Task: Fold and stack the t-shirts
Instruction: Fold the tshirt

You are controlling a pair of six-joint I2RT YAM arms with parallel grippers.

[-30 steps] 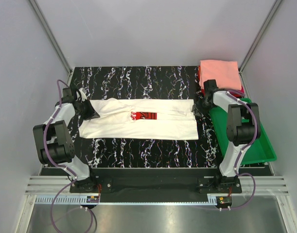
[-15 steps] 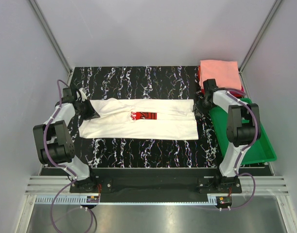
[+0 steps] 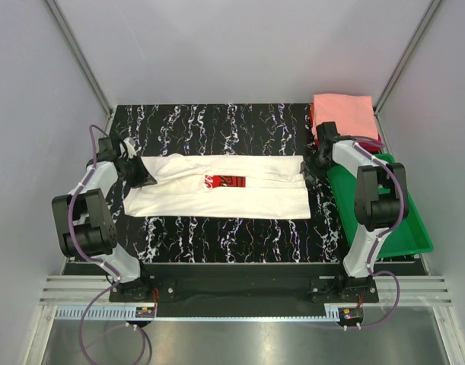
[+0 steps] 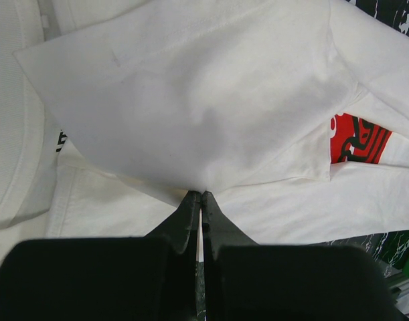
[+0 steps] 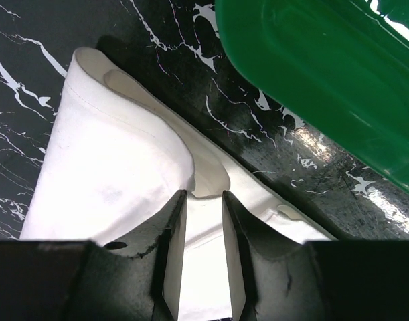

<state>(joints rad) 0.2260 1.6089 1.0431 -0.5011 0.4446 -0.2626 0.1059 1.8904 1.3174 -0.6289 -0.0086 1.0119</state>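
The left end of the soft, light cream-white t-shirt (image 3: 217,196), lying flat across the table (image 3: 217,122), is being pinched: left claw (image 4: 201,195) closed tight, right claw (image 5: 204,195) part open at the limp hem.

Place: robot lab test cell, not a home or a shop.
Enclosure: plain grey-white panel walls (image 3: 240,46) close in the black, white-veined, marble-look tabletop (image 3: 217,122) on three sides. Bare aluminium struts (image 3: 78,53) rise from its far corners.
Rig: white-and-black jointed robot arm (image 3: 84,220) at the tabletop's near left corner, its twin (image 3: 377,198) at the near right.
Mounting: silver slotted metal rail (image 3: 240,313) just in front of the tabletop's near edge.
Wiring: exposed purple cables (image 3: 91,144) loop off the arms beside the tabletop.
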